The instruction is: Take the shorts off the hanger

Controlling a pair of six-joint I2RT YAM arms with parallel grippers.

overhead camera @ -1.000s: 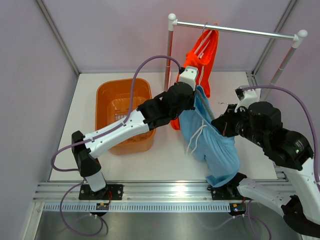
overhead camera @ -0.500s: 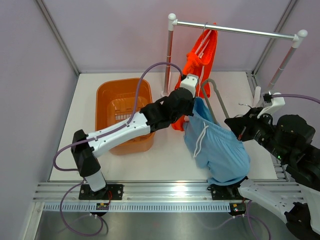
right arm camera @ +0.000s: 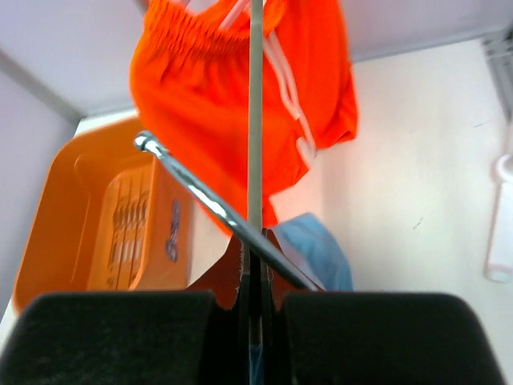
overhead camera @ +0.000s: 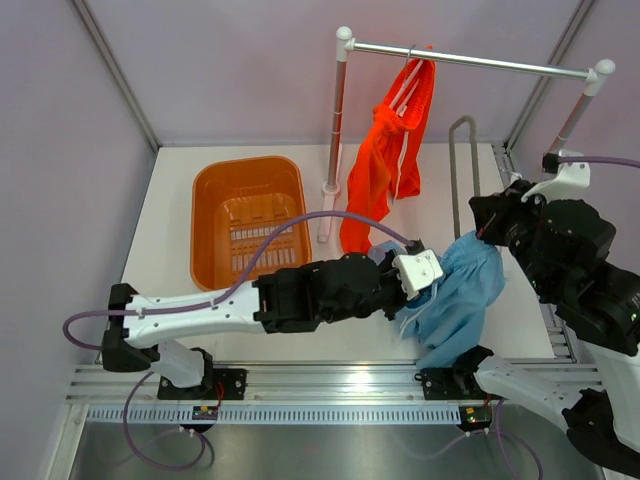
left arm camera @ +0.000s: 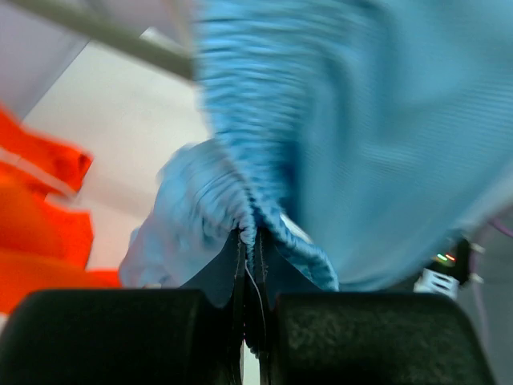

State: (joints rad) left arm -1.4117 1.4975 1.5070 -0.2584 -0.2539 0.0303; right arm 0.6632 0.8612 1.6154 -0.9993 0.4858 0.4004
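L claw clenched on the gathered elastic waistband of the light-blue soft fabric shorts, jaws pinched flat w/ cloth between. R claw clamped tight on the thin grey metal wire hanger. Hanger stands upright above it, curved top up, near the right edge of the white table.

Blue pair: bunched, not spread. Waistband end is at L claw, right of table centre. Rest of cloth runs right toward R claw, then droops toward the near edge by R arm base. Long axis approx diagonal, far-right to near. R wrist cam shows blue cloth just beside the hanger's lower bar; can't tell if touching or hooked on.

Bright orange soft fabric shorts: hang from the chrome rail at the back, waistband up, legs down, white drawstrings dangling. Long axis approx vertical. Apart from both claws.

Orange plastic slatted basket sits on table, left side. L arm reaches across in front of it.
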